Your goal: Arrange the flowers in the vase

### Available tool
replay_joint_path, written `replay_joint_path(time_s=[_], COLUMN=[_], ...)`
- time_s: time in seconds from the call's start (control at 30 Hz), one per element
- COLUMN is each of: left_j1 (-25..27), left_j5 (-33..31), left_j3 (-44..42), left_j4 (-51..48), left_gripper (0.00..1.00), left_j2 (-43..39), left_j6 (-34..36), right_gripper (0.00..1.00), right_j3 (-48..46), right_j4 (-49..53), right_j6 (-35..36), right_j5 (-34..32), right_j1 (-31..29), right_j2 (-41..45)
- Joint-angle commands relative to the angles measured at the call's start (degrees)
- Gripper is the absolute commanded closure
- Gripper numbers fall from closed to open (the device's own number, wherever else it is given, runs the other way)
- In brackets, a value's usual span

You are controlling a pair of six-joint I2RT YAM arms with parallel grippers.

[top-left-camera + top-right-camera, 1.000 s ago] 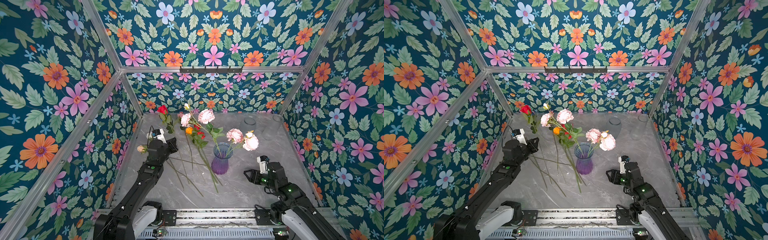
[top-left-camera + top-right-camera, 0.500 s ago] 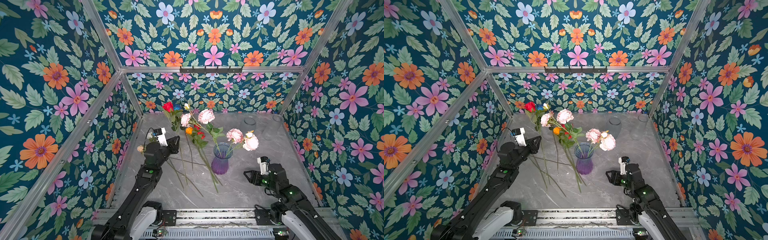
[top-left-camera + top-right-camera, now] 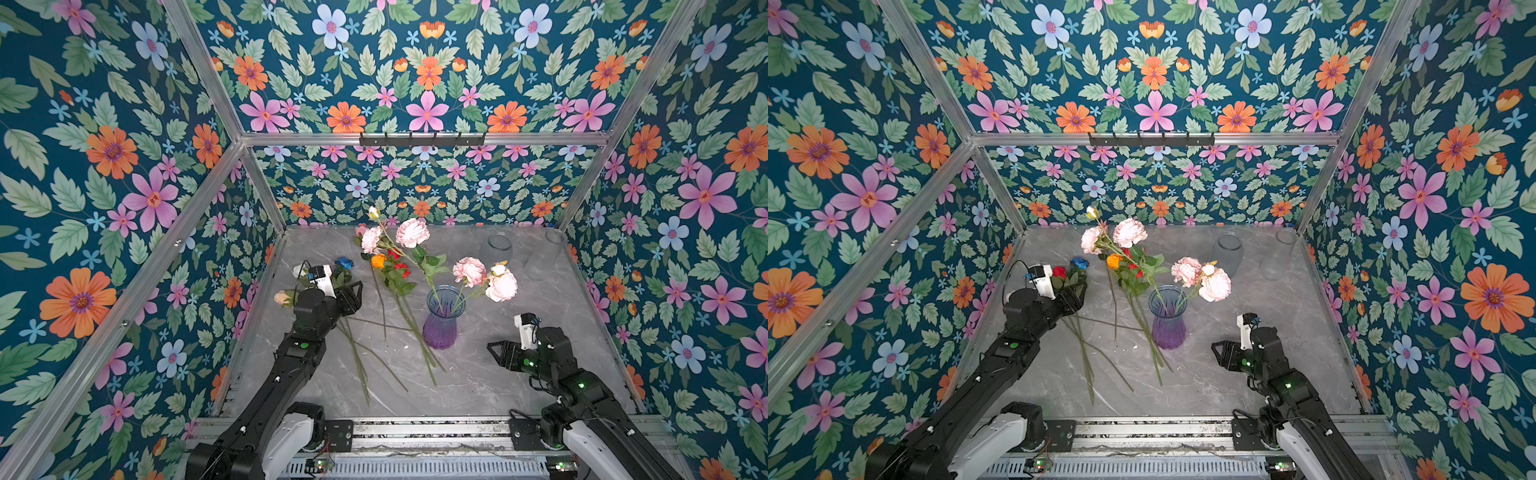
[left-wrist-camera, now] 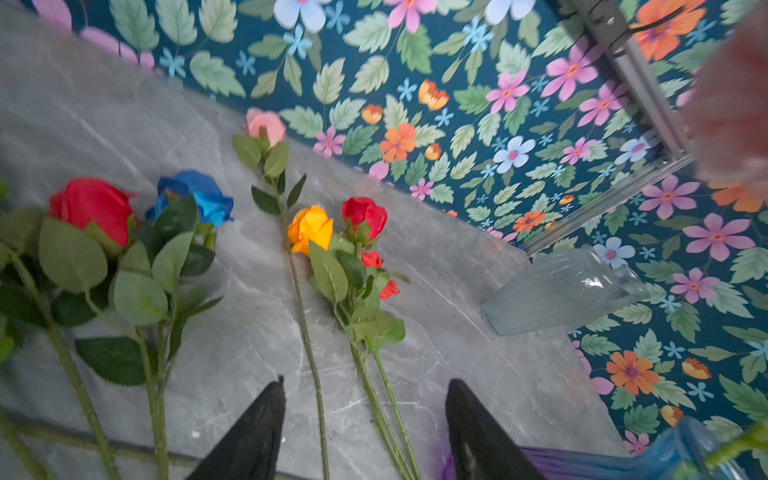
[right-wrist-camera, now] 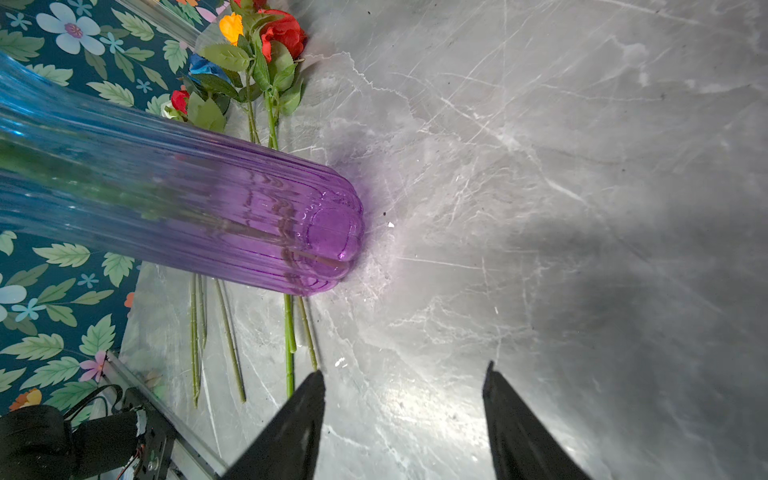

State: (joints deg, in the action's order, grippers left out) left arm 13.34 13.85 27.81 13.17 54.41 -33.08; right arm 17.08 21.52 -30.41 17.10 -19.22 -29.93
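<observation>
The ribbed vase (image 3: 442, 322), purple at the foot and blue at the neck, stands mid-table in both top views and holds pink carnations (image 3: 469, 271) on leaning stems. Loose flowers lie left of it: an orange rose (image 4: 311, 227), a small red rose (image 4: 365, 212), a pink bud (image 4: 266, 124), a blue rose (image 4: 199, 195) and a large red rose (image 4: 91, 208). My left gripper (image 4: 365, 386) is open above the blue and large red roses' stems, gripping nothing. Right of the vase (image 5: 249, 216), my right gripper (image 5: 403, 370) is open and empty, low over bare table.
Two clear glass vases (image 3: 495, 247) (image 3: 549, 245) stand at the back right; one shows in the left wrist view (image 4: 561, 291). Floral-papered walls and an aluminium frame (image 3: 419, 139) close in the marble table (image 3: 519, 299) on three sides.
My left gripper has opened and let go of the large red rose, which dropped from the air onto the table beside the blue rose. The right arm has barely moved.
</observation>
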Motion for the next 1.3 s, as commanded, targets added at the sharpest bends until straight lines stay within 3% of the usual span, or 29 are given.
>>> replay_joint_path(time_s=[0.0,0.23,0.43,0.8,1.27], left_j1=[0.02,-0.10,-0.07,-0.08,-0.07], left_j5=[-1.49,-6.29,-5.93,-8.40,-14.45], left_j3=[-1.10,-2.93,-2.48,-1.91,0.62], left_j4=[-0.77,-5.96,-5.66,-6.59,-12.60], left_gripper=[0.43,0.64,0.70,0.68,0.66], left_j2=[2.20,10.01,16.81,21.10,17.00], left_j6=[-2.30,-4.79,-5.37,-5.34,-3.14], right_gripper=[0.38,0.38,0.38,0.38,0.38], right_j3=[0.24,0.24,0.29,0.48,0.50], right_j4=[-0.43,-0.55,-0.61,-0.91,-1.01], right_j6=[-0.17,-0.15,-0.17,-0.08,0.00], right_j5=[-0.39,-0.14,-0.21,-0.16,-0.21], right_j1=[-0.05,-0.03,-0.03,-0.03,-0.03], right_j2=[0.13,0.04,-0.19,-0.99,-1.42])
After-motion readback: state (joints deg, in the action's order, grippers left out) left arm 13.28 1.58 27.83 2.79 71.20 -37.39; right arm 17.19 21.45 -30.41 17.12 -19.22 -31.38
